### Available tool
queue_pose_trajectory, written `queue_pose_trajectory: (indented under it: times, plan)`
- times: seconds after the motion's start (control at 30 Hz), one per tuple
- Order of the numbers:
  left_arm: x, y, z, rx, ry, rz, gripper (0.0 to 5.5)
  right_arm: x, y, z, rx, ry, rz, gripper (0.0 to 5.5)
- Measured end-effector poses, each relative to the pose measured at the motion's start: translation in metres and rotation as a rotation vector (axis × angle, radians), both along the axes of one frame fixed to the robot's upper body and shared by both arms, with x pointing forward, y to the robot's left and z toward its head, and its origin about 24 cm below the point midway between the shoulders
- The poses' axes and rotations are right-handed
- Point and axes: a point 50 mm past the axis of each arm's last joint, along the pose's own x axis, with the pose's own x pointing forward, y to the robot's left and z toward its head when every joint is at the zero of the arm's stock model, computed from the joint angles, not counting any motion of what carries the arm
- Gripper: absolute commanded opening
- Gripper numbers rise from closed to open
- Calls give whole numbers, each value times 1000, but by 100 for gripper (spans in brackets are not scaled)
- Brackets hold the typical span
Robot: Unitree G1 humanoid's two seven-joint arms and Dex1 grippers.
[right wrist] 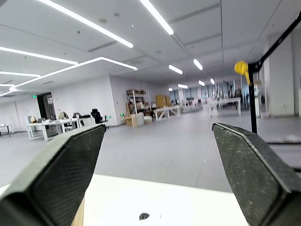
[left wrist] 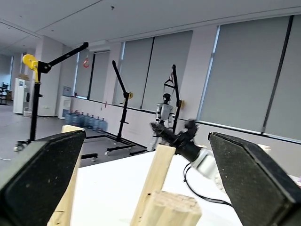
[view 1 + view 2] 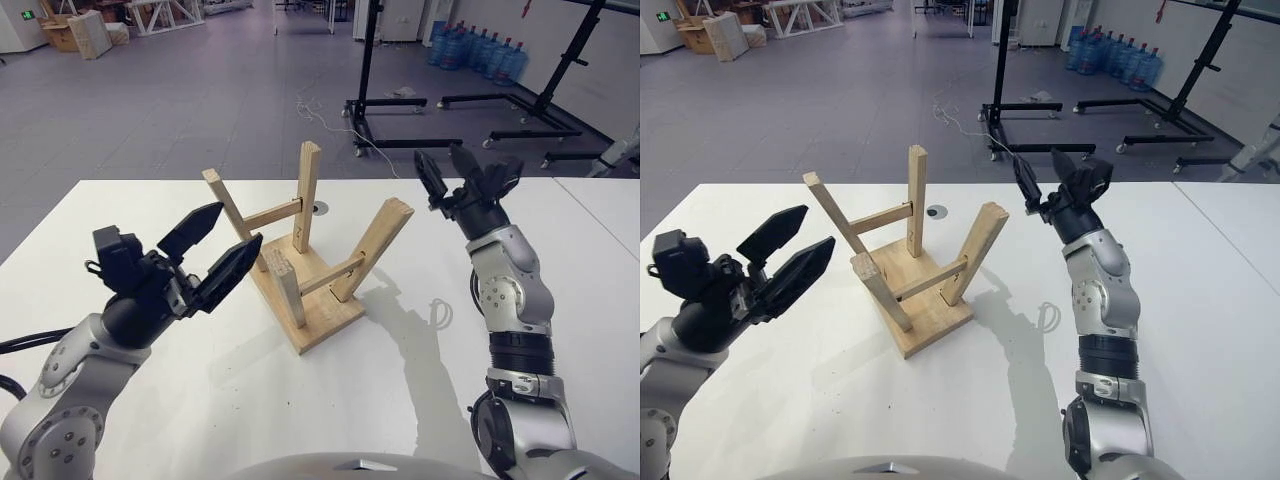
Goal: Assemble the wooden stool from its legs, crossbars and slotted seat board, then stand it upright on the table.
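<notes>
The wooden stool stands upside down on the white table (image 3: 120, 210). Its seat board (image 3: 322, 312) lies flat and its legs (image 3: 307, 195) point up, joined by crossbars (image 3: 272, 215). My left gripper (image 3: 232, 232) is open just left of the stool, level with the near legs and touching nothing. In the left wrist view its pads (image 2: 42, 174) frame two leg tops (image 2: 157, 179). My right gripper (image 3: 440, 158) is open and raised over the far right of the table, apart from the stool and holding nothing. Its fingers (image 1: 66, 165) point out over the far table edge.
A round hole (image 3: 319, 209) sits in the table behind the stool. A white cord loop (image 3: 440, 313) lies to the stool's right. Black wheeled stands (image 3: 400, 100) are on the floor beyond the far edge. A second table (image 3: 610, 210) adjoins on the right.
</notes>
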Motion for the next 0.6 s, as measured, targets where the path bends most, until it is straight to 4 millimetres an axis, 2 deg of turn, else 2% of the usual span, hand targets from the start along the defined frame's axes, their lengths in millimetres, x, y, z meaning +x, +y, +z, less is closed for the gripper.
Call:
queue_pose_trajectory:
  times: [0.17, 0.33, 0.6]
  plan:
    - [17, -10, -20, 15, 105, 16, 479, 1, 6, -5, 6, 8, 44, 420]
    - [31, -19, -26, -38, 139, -13, 479, 2, 20, -13, 24, 32, 108, 420]
    - [35, -25, -30, -33, 133, -29, 479, 2, 32, -20, 20, 63, 177, 420]
